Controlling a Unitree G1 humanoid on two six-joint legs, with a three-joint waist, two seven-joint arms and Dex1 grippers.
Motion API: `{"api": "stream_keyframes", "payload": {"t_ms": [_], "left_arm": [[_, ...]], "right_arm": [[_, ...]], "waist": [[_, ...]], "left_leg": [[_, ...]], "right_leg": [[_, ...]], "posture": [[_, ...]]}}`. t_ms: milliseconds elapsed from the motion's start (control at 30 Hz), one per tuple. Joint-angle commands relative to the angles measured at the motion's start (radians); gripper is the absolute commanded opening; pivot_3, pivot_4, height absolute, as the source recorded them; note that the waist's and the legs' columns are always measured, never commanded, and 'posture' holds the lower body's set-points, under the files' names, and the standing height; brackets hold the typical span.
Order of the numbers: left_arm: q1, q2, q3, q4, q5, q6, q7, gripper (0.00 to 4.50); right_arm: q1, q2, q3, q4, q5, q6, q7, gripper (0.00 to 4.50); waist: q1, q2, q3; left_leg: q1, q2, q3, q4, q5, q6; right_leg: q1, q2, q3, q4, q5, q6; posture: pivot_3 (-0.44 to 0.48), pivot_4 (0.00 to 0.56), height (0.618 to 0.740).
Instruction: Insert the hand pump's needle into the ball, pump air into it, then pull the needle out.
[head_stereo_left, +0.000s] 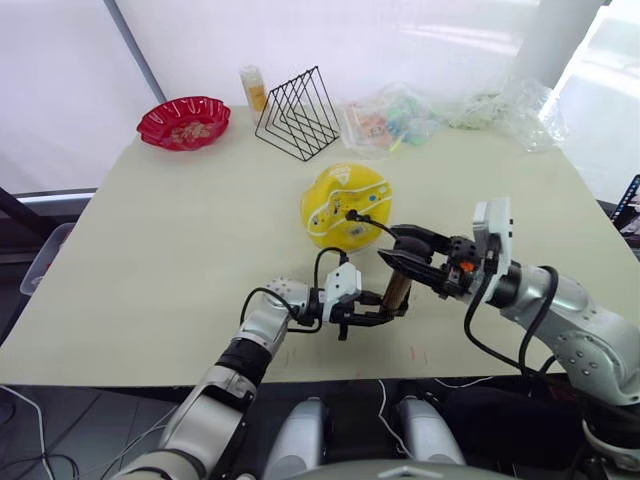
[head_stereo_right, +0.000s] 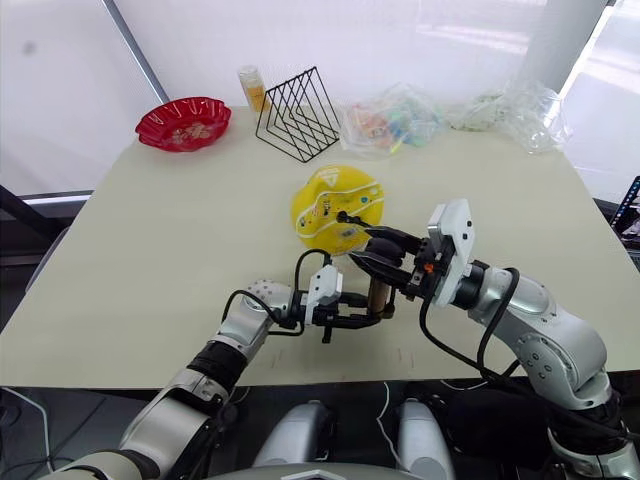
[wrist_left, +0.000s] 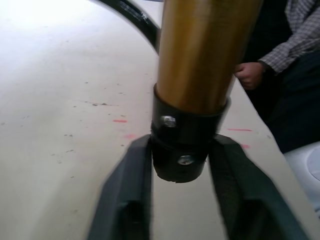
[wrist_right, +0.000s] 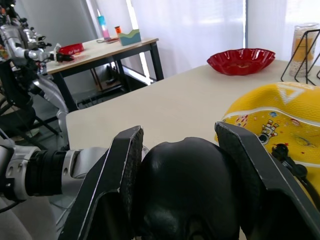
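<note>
The hand pump (head_stereo_left: 397, 291) stands upright near the table's front edge, a brass cylinder with black caps. My left gripper (head_stereo_left: 392, 311) is shut on its lower black cap (wrist_left: 179, 150), one finger on each side. My right gripper (head_stereo_left: 402, 252) is shut on the black knob handle (wrist_right: 186, 185) at the top. A thin black hose (head_stereo_left: 372, 224) runs from the pump to the yellow ball (head_stereo_left: 340, 200) just behind it. The black fitting (wrist_right: 278, 148) of the needle sits on the ball's skin; the pin itself is hidden.
At the far left stands a red scalloped bowl (head_stereo_left: 184, 122). A black wire rack (head_stereo_left: 297, 115) and a small bottle (head_stereo_left: 254, 88) are behind the ball. Clear plastic bags (head_stereo_left: 395, 118) lie along the far right. A person's hand (wrist_left: 249, 75) is beside the table.
</note>
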Motion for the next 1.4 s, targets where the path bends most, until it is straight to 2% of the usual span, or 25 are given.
{"api": "stream_keyframes", "payload": {"t_ms": [33, 433, 633, 1000, 1233, 1400], "left_arm": [[-0.010, -0.005, 0.016, 0.002, -0.002, -0.003, 0.005, 1.00], [-0.020, -0.039, 0.003, 0.022, 0.018, 0.009, 0.032, 1.00], [-0.064, -0.112, -0.006, 0.109, 0.069, -0.022, 0.091, 1.00], [-0.116, -0.192, -0.021, 0.265, 0.136, -0.101, 0.142, 1.00], [-0.129, -0.209, -0.022, 0.368, 0.180, -0.130, 0.191, 1.00], [-0.108, -0.202, -0.041, 0.400, 0.213, -0.148, 0.185, 1.00]], "right_arm": [[-0.014, 0.003, -0.021, -0.034, 0.024, -0.005, 0.006, 1.82], [0.028, -0.030, -0.001, -0.038, -0.043, -0.029, 0.039, 1.82], [0.074, -0.048, -0.016, -0.014, -0.113, -0.084, 0.059, 1.82], [0.120, -0.075, -0.058, 0.089, -0.193, -0.205, 0.146, 1.82], [0.167, -0.076, -0.059, 0.135, -0.252, -0.295, 0.170, 1.82], [0.162, -0.110, -0.100, 0.104, -0.220, -0.296, 0.193, 1.82]], "waist": [[0.000, 0.000, 0.000], [0.001, 0.000, 0.000], [0.004, 0.000, 0.000], [0.004, 0.000, 0.000], [0.016, -0.001, -0.001], [0.026, -0.002, -0.001]], "left_leg": [[0.000, 0.000, 0.000, 0.000, 0.000, 0.000], [0.000, 0.000, 0.000, 0.000, 0.000, 0.000], [0.000, -0.001, 0.000, 0.000, 0.000, 0.000], [0.000, -0.002, 0.000, 0.000, 0.000, 0.000], [0.001, -0.002, 0.000, 0.001, 0.000, 0.000], [0.002, -0.001, 0.000, 0.002, 0.000, 0.000]], "right_leg": [[0.000, 0.000, 0.000, 0.000, 0.000, 0.000], [0.000, 0.000, 0.000, 0.000, 0.000, 0.000], [0.000, 0.000, 0.000, 0.000, 0.000, 0.000], [0.000, 0.000, 0.000, 0.000, 0.000, 0.000], [0.002, 0.000, 0.000, 0.000, 0.000, 0.000], [0.003, 0.000, -0.001, 0.000, 0.000, 0.001]], "posture": [[0.000, 0.150, 0.737], [0.000, 0.150, 0.737], [0.000, 0.150, 0.737], [0.000, 0.150, 0.737], [0.000, 0.150, 0.737], [0.000, 0.150, 0.737]]}}
